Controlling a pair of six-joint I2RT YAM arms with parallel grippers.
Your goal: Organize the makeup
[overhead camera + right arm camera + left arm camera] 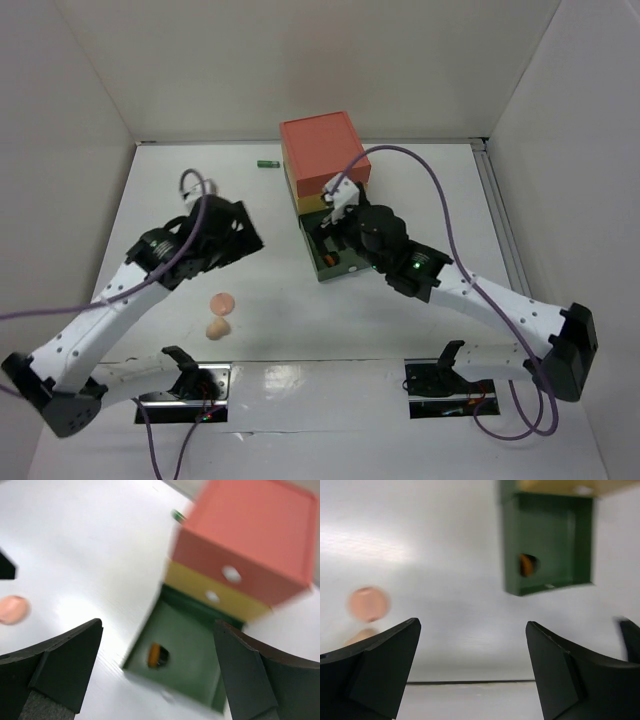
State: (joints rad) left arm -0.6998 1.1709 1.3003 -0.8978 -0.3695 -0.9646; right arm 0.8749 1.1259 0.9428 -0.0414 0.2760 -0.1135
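The makeup lies scattered. A round peach puff (221, 302) (368, 603) (12, 609) and a peach sponge (217, 327) (362, 636) sit on the table left of centre. A small orange-and-black item (527, 565) (158, 655) lies inside the pulled-out green drawer (312, 250) (547, 540) (190, 645). A small green tube (268, 164) (177, 515) rests near the back wall. My left gripper (245, 232) (472, 665) hovers open and empty, left of the drawer. Above the drawer, my right gripper (332, 232) (157, 670) is open and empty too.
The drawer box has an orange top (325, 150) (250, 525) and a shut yellow drawer (215, 597) above the green one. It stands at the back centre. White walls close in the table on three sides, and the arm bases sit at the near edge.
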